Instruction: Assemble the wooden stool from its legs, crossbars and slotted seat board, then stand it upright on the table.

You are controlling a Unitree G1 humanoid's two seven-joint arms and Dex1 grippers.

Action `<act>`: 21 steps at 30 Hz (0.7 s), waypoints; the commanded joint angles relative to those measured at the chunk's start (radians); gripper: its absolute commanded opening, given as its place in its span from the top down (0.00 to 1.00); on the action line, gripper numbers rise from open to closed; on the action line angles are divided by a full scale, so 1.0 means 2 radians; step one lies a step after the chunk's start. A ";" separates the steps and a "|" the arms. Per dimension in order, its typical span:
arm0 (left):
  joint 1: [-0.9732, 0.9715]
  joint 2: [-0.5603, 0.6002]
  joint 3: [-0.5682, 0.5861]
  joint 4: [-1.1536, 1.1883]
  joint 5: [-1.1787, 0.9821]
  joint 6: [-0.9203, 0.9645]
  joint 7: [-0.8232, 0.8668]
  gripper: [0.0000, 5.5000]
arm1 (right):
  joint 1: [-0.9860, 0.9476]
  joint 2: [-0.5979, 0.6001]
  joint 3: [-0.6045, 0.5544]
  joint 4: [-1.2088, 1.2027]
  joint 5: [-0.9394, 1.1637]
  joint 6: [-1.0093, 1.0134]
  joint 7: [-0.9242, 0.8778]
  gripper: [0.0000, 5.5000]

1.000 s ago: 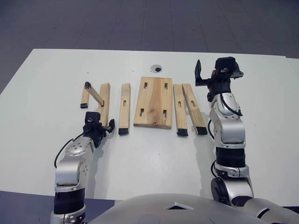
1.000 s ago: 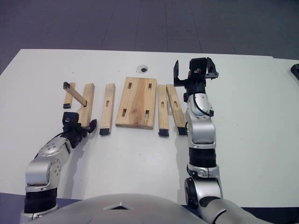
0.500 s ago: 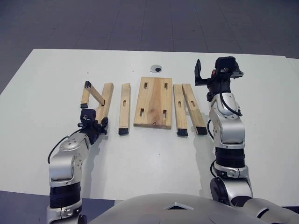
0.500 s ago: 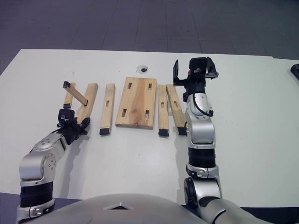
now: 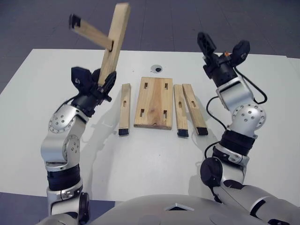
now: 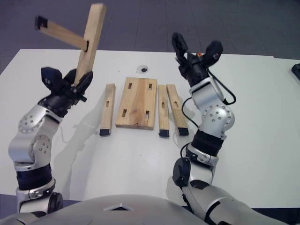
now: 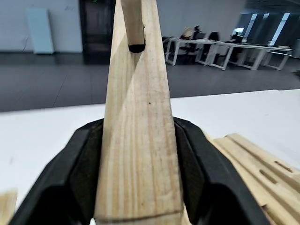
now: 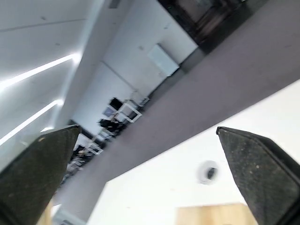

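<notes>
Above the left of the bench point(image 5: 37, 75), at about ten o'clock from the seat board point(image 5: 153, 103), one leg point(image 5: 112, 44) stands nearly upright in the air. The left tool point(image 5: 96, 80) is clamped on its lower end. A crossbar point(image 5: 91, 32) juts from a slot near the leg's top, slanting off toward ten o'clock.

The joint looks only lightly seated, so the carry should probably be slow and free of twisting. The leg is best kept upright so the crossbar does not lever out before it meets its mate.

In all I count:
- four legs: this one, a lone leg point(image 5: 124, 108) lying at nine o'clock of the board, and two legs point(image 5: 180, 110) side by side at three o'clock
- two crossbars: one in the held leg, and one lying on the bench at the left
- one seat board with four slots

The right tool point(image 5: 223, 47) hangs at two o'clock, fingers spread wide and empty.
</notes>
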 commanded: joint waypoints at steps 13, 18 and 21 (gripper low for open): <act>-0.021 0.013 -0.095 -0.016 0.009 -0.057 -0.047 0.63 | -0.047 -0.009 0.052 -0.008 0.191 0.010 -0.058 0.20; -0.018 0.016 -0.096 -0.012 0.016 -0.065 -0.048 0.63 | -0.035 -0.021 0.063 -0.011 0.211 0.004 -0.069 0.34; -0.018 0.016 -0.100 -0.011 0.020 -0.068 -0.049 0.63 | -0.028 -0.026 0.073 -0.010 0.217 -0.002 -0.072 0.44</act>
